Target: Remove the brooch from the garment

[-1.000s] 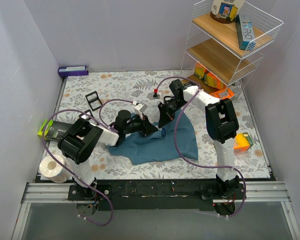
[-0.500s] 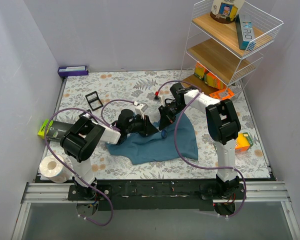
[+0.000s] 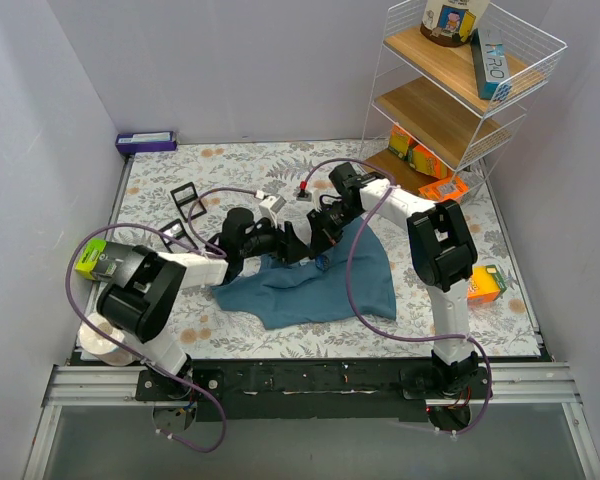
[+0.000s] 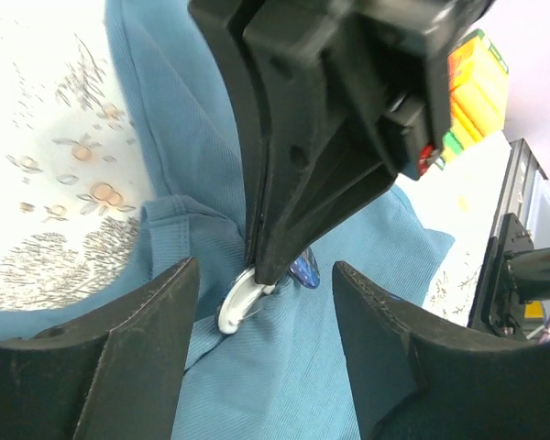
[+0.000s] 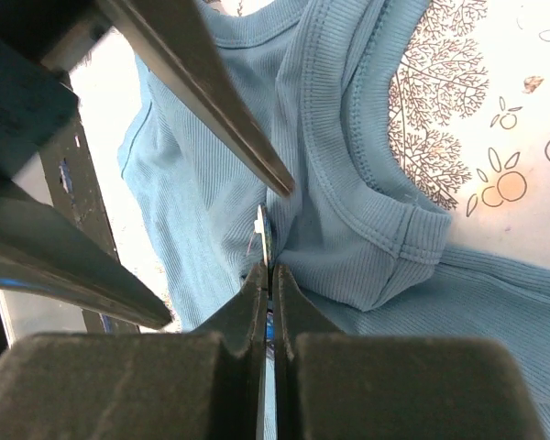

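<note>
Right gripper (image 5: 269,273) pinched shut on brooch (image 5: 262,229), disc edge-on, its length in line with the fingers, left gripper (image 4: 261,280) gaping, empty

**Operator:** How many grippers, and how many pieces of cloth?

**Legend:** You have two: left gripper (image 4: 263,275) and right gripper (image 5: 268,275). One garment (image 3: 310,290) lies under both.

**Operator:** Pins?

**Legend:** You count one brooch (image 4: 236,307), at the right gripper's tips.

**Operator:** And around them?

**Legend:** Beyond the right gripper you find one wire rack (image 3: 400,60), its top shelf carrying one jar (image 3: 450,20) and one upright box (image 3: 492,62). Behind the left gripper: one paper roll (image 3: 98,338), one green box (image 3: 90,257). Beyond it: one purple box (image 3: 145,141). Behind the right gripper: one orange carton (image 3: 485,283).
</note>
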{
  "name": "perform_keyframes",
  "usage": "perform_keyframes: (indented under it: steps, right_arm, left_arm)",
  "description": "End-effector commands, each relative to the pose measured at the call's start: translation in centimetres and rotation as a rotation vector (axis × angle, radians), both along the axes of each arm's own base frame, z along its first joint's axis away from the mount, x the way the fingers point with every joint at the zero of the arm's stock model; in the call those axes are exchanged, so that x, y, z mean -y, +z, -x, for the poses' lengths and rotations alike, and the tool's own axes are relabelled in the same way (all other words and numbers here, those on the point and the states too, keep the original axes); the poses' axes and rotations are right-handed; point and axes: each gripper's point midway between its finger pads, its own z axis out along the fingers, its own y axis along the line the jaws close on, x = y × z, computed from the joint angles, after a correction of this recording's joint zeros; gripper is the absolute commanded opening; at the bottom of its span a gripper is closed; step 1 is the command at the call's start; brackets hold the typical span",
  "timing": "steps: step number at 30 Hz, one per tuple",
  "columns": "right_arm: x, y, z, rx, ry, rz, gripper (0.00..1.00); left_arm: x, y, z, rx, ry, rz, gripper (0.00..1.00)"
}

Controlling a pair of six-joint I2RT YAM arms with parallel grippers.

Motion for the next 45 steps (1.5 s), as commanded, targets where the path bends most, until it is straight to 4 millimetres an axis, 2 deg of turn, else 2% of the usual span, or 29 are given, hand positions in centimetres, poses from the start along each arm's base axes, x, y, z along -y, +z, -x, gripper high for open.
perform_keyframes:
  steps: [1, 6, 10, 11, 12, 13, 14, 17, 21, 24, 25, 27, 28, 32, 35, 39, 43, 45]
  right_arm:
    - [-0.8, 3.7, -1.8, 0.112, -0.019, -0.053, 0.01]
    - [-1.2, 4.1, -3.3, 0.169, -0.039, -0.051, 0.01]
    - [-2.1, 5.2, -4.4, 0.199, -0.091, -0.099, 0.01]
    - [-2.1, 5.2, -4.8, 0.216, -0.127, -0.094, 0.01]
    - [-1.6, 3.9, -4.2, 0.184, -0.175, -0.072, 0.01]
    - [-2.3, 6.0, -5.7, 0.3, -0.208, -0.147, 0.01]
    - [-2.3, 6.4, -6.1, 0.335, -0.237, -0.157, 0.01]
    - [-1.9, 6.9, -7.7, 0.433, -0.307, -0.133, 0.01]
    - [-1.4, 6.9, -8.1, 0.456, -0.34, -0.119, 0.01]
    - [-1.1, 7.5, -8.1, 0.529, -0.339, -0.109, 0.01]
    - [-1.1, 7.5, -8.1, 0.548, -0.327, -0.105, 0.01]
    - [-0.5, 7.4, -8.5, 0.608, -0.308, -0.078, 0.01]
    - [-0.5, 7.6, -8.5, 0.635, -0.291, -0.071, 0.01]
    - [0.3, 8.2, -8.8, 0.787, -0.229, -0.052, 0.01]
    - [0.5, 9.1, -8.7, 0.894, -0.224, -0.085, 0.01]
    - [-0.4, 9.6, -7.6, 0.964, -0.207, -0.1, 0.01]
    - [-0.9, 8.9, -7.4, 0.993, -0.269, -0.082, 0.01]
    - [-1.2, 8.4, -7.8, 0.998, -0.315, -0.048, 0.01]
  left_arm:
    - [-1.9, 1.5, 0.7, 0.083, -0.025, -0.068, 0.59]
    - [-2.9, -0.7, 2.0, 0.032, -0.054, -0.145, 0.59]
    - [-3.3, -0.8, 1.5, 0.026, -0.028, -0.173, 0.58]
    - [-3.5, -0.9, 1.4, 0.018, -0.025, -0.181, 0.57]
    - [-3.6, -0.8, 1.3, 0.018, -0.02, -0.187, 0.57]
    - [-3.7, -0.9, 1.3, 0.014, -0.02, -0.193, 0.57]
    - [-3.9, -0.9, 1.4, 0.008, -0.02, -0.203, 0.57]
    - [-4.5, -1.1, 1.7, 0.013, -0.022, -0.232, 0.57]
    - [-4.8, -1.9, 2.5, 0.005, -0.044, -0.245, 0.58]
    - [-4.0, -1.6, 2.8, 0.003, -0.074, -0.193, 0.6]
    - [-3.4, -1.0, 2.5, 0.018, -0.085, -0.16, 0.6]
    - [-3.1, -1.0, 1.8, 0.02, -0.067, -0.149, 0.63]
    - [-2.9, -0.4, 0.9, 0.041, -0.044, -0.139, 0.63]
    - [-3.2, -0.4, -2.2, 0.085, 0.064, -0.176, 0.63]
    - [-2.7, -0.5, -3.4, 0.091, 0.077, -0.16, 0.63]
    - [-1.8, -0.5, -4.0, 0.071, 0.077, -0.118, 0.63]
    - [-0.5, 0.4, -3.7, 0.069, 0.008, -0.054, 0.58]
    - [0.0, 0.6, -3.2, 0.06, -0.034, -0.03, 0.48]
